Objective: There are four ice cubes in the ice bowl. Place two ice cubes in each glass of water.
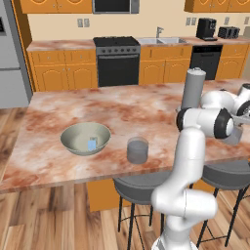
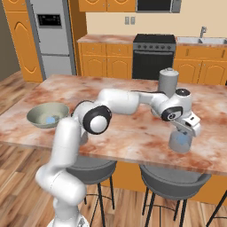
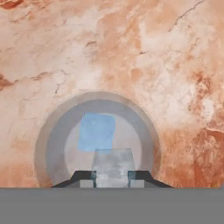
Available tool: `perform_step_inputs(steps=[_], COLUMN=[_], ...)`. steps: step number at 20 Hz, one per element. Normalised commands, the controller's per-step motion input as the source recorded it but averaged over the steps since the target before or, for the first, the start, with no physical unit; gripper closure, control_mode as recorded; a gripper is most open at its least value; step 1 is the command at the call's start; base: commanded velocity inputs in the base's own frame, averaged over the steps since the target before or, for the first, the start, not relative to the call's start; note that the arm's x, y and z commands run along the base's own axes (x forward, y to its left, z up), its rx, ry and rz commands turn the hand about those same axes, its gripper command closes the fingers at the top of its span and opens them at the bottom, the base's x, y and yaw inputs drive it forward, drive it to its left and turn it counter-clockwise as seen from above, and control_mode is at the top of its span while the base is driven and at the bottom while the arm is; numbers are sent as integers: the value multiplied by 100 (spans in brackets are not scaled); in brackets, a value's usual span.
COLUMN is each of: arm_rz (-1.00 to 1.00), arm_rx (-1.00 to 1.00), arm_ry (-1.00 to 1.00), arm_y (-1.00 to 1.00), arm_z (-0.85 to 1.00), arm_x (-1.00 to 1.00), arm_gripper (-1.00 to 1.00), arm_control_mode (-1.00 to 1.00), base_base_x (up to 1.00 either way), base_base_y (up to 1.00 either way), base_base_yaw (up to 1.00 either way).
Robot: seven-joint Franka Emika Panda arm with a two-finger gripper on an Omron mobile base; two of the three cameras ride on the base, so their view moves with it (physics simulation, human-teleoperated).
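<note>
In the hand view I look straight down into one glass of water (image 3: 54, 144). One light-blue ice cube (image 3: 97, 131) lies in it. A second, paler ice cube (image 3: 113, 164) sits between my fingertips (image 3: 85, 177), with the gripper (image 3: 111, 177) shut on it just above the glass. From the right base view the gripper (image 2: 185, 127) hangs over this glass (image 2: 179, 142) near the counter's front edge. The other glass (image 1: 137, 150) stands right of the ice bowl (image 1: 73, 139). Light-blue ice (image 1: 92, 144) shows in the bowl; how many cubes, I cannot tell.
A tall grey opaque cylinder with a domed top (image 2: 168, 82) stands on the marble counter (image 1: 122, 107) just behind my hand. Dark round stools (image 2: 175, 179) sit under the counter's front edge. Cabinets and an oven line the back wall.
</note>
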Motion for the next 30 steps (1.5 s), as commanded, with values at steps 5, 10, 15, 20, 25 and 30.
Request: perform_step_inputs(steps=[5, 10, 15, 20, 25, 30], arm_rz=[6, 5, 1, 0, 0, 0], arm_rx=[1, 0, 0, 0, 0, 0], arm_ry=[0, 0, -1, 0, -5, -37], arm_y=[-7, -7, -1, 4, 34, 89], arm_z=[-1, -6, 0, 0, 18, 43], arm_x=[25, 4, -3, -5, -22, -65], arm_gripper=[100, -100, -100, -100, -100, -100], arm_control_mode=[-100, -100, -100, -100, -100, -100], base_base_x=[0, 0, 0, 0, 0, 0], base_base_y=[0, 0, 0, 0, 0, 0], base_base_yaw=[0, 0, 0, 0, 0, 0])
